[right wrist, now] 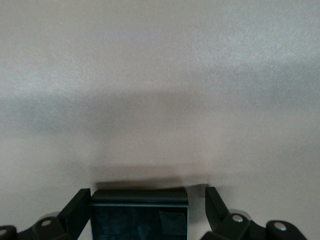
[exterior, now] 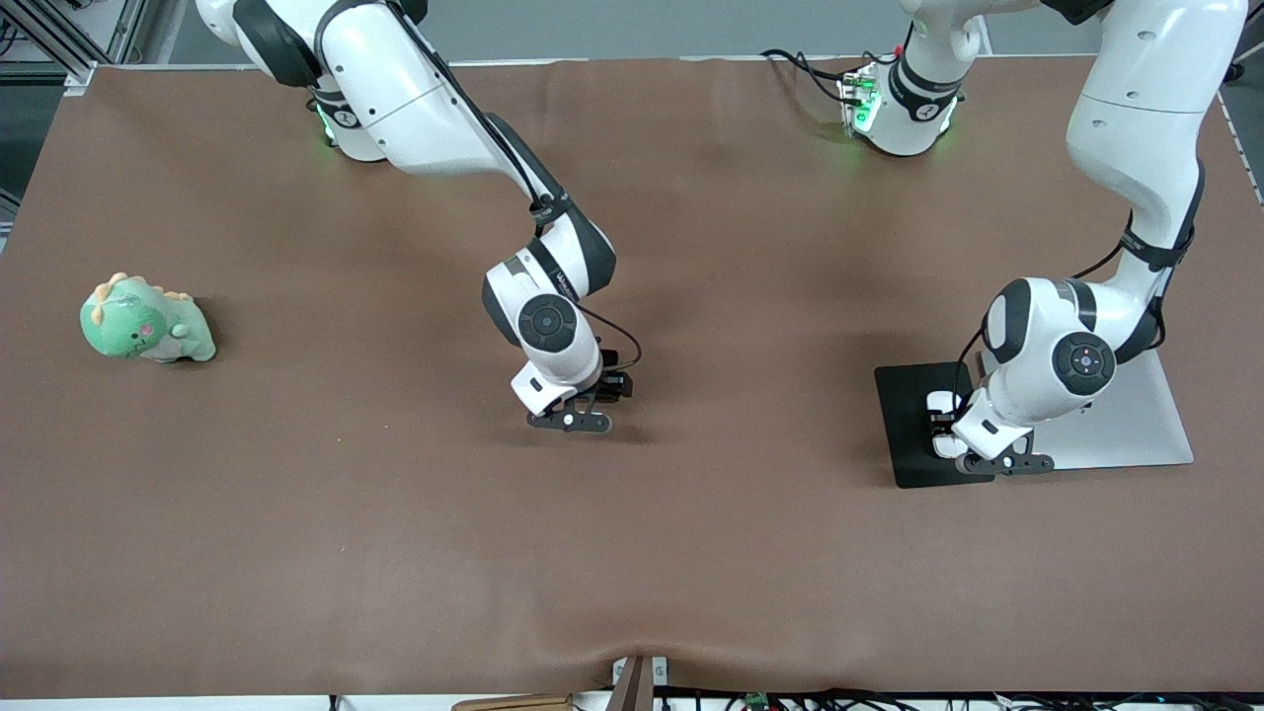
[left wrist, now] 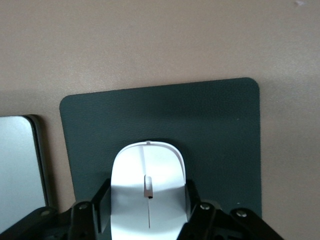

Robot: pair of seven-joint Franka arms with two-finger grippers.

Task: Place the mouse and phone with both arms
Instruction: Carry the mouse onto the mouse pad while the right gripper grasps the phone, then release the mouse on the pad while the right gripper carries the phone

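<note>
The white mouse (left wrist: pixel 148 165) lies on the black mouse pad (left wrist: pixel 220 130), and my left gripper (left wrist: pixel 148 189) is shut on it, one finger against each side. In the front view the mouse (exterior: pixel 946 415) shows at the pad (exterior: pixel 908 444) under my left gripper (exterior: pixel 987 456), toward the left arm's end of the table. The black phone (right wrist: pixel 140 217) lies flat on the brown table between the fingers of my open right gripper (right wrist: pixel 147 197). One finger touches the phone, the other stands a little off it. In the front view my right gripper (exterior: pixel 592 405) is low over the table's middle and hides the phone.
A flat silver plate (exterior: pixel 1136 425) lies beside the mouse pad toward the left arm's end; its edge also shows in the left wrist view (left wrist: pixel 17 160). A green dinosaur toy (exterior: pixel 143 321) sits toward the right arm's end. The brown table cover (exterior: pixel 632 553) spreads around them.
</note>
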